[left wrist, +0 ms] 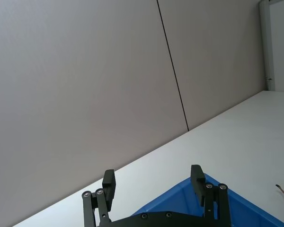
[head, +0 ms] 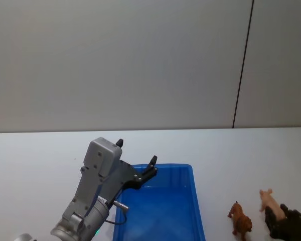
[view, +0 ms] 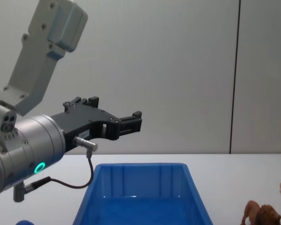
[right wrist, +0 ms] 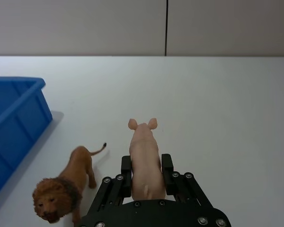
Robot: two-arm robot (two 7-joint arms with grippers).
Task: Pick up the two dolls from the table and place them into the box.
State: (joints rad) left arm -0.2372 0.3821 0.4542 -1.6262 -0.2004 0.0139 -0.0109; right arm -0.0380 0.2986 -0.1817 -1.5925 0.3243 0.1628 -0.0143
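The pale pink doll (right wrist: 144,156) stands on the white table, right of the blue box (head: 197,201). My right gripper (right wrist: 146,161) is shut on its rear flanks, one finger against each side. In the head view the right gripper (head: 272,215) sits at the lower right, just behind the pink doll (head: 267,199). The brown lion doll (head: 240,218) stands between the pink one and the box, and also shows as the lion (right wrist: 66,182) beside my fingers. My left gripper (head: 136,152) hovers open and empty above the box's far left corner.
The box (view: 140,166) holds nothing that I can see. White table stretches beyond the dolls to a grey wall with a dark vertical seam (head: 242,65).
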